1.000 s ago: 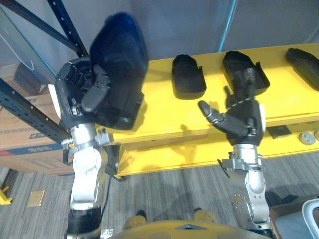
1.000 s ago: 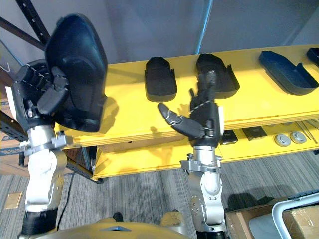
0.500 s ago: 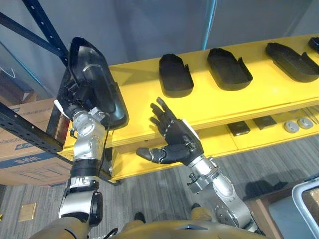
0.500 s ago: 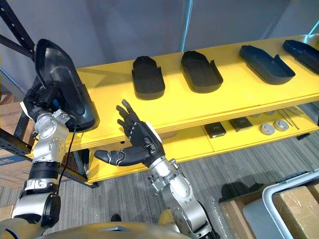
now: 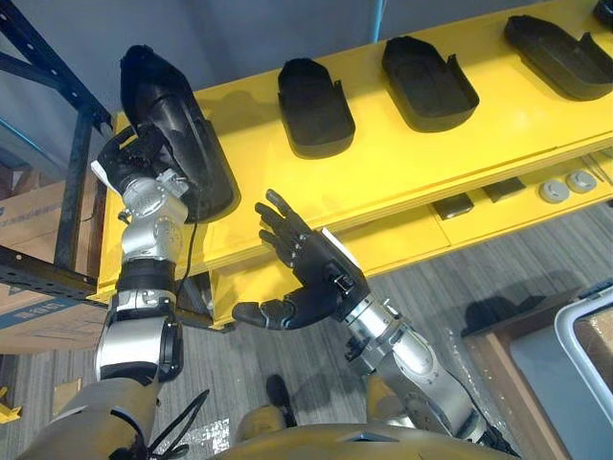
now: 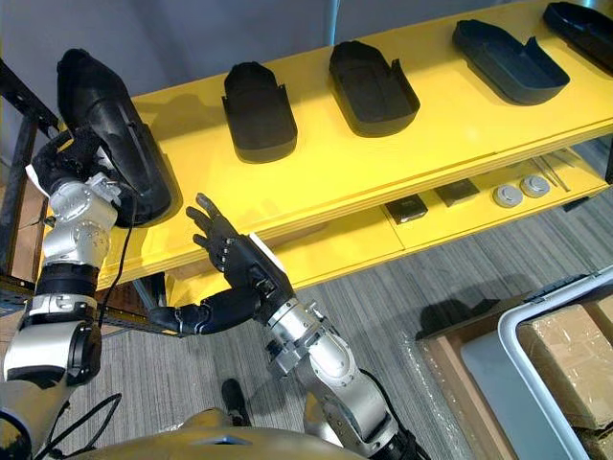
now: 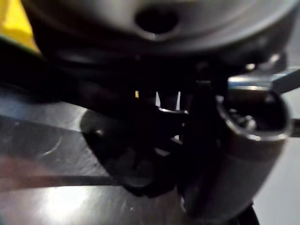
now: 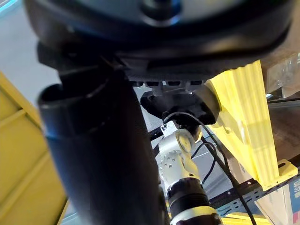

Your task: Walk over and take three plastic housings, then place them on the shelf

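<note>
Several plastic housings (image 5: 314, 105) already lie flat in a row on the yellow shelf (image 5: 383, 163), while one more, the tilted housing (image 5: 177, 134), stands on its edge at the shelf's left end, so this placement looks unfinished. The left hand (image 5: 129, 163) curls round that housing. The right hand (image 5: 314, 276) hangs spread and empty just below the shelf's front edge.
</note>
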